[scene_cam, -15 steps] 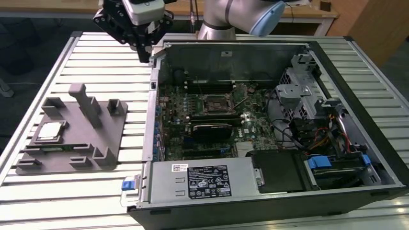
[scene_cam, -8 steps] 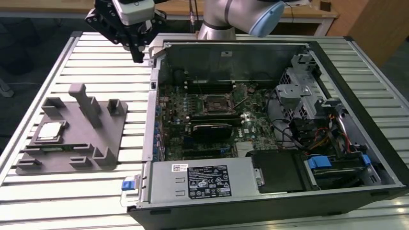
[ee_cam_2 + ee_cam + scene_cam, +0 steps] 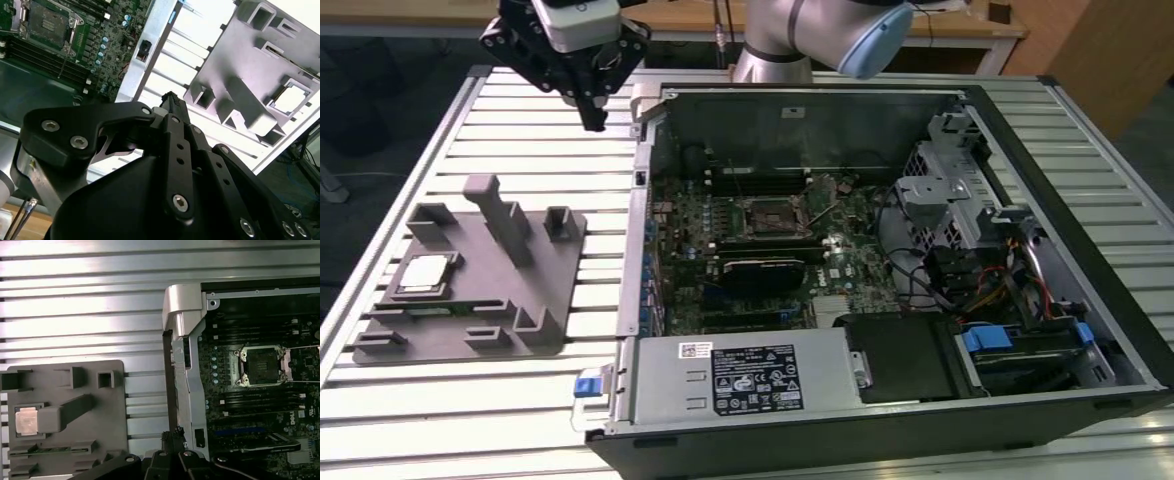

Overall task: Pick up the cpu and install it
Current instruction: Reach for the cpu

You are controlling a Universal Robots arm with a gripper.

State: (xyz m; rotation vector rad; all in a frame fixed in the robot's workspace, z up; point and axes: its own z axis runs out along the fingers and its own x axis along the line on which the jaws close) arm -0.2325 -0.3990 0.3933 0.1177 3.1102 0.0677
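Observation:
The cpu (image 3: 424,272), a small square chip with a shiny metal top, lies in a recess of the grey plastic fixture (image 3: 520,300) at the exterior view's left. It also shows in the first wrist view as the cpu (image 3: 26,420) and in the second wrist view as a bright square (image 3: 291,97). My gripper (image 3: 594,122) hangs high above the slatted table, beyond the fixture and beside the computer case's back left corner. Its fingertips (image 3: 170,97) are pressed together with nothing between them. The open processor socket (image 3: 767,213) sits on the motherboard inside the case.
The open computer case (image 3: 1067,150) lies on its side over the table's middle and right, with a power supply (image 3: 740,380) at the front and a drive cage (image 3: 947,180) at the right. An upright post (image 3: 500,215) rises from the fixture. The slatted table (image 3: 534,150) runs bare beneath the gripper.

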